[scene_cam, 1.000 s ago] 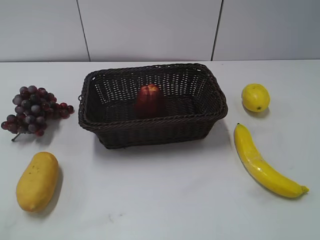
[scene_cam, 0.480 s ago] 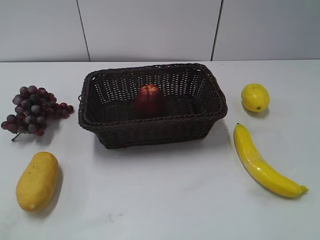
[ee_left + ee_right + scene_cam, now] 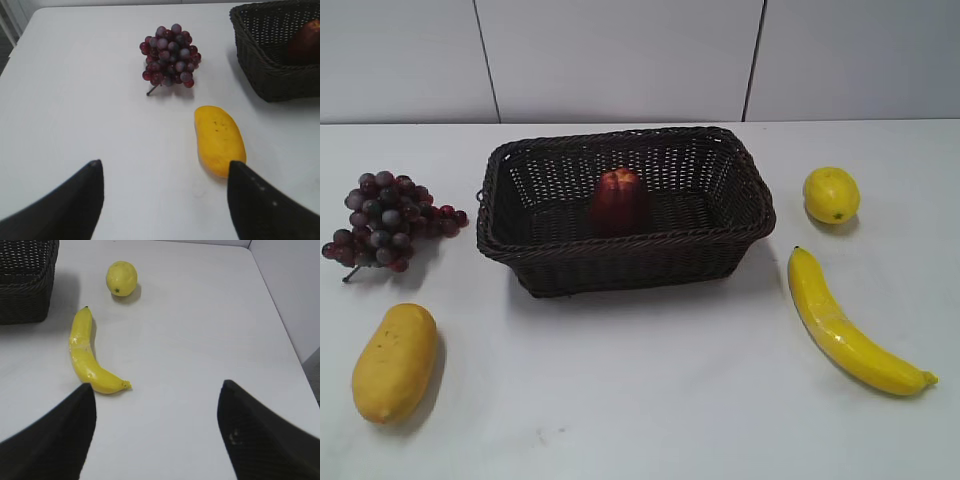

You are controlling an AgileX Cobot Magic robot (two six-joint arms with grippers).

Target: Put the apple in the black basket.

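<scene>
The dark red apple stands upright inside the black basket at the middle of the table. The left wrist view shows the apple behind the basket's wall at the far right. The right wrist view shows only a corner of the basket. My left gripper is open and empty over bare table near the mango. My right gripper is open and empty over bare table right of the banana. Neither gripper shows in the exterior view.
A purple-red grape bunch and a yellow mango lie left of the basket. A lemon and a banana lie to its right. A white wall stands behind the table.
</scene>
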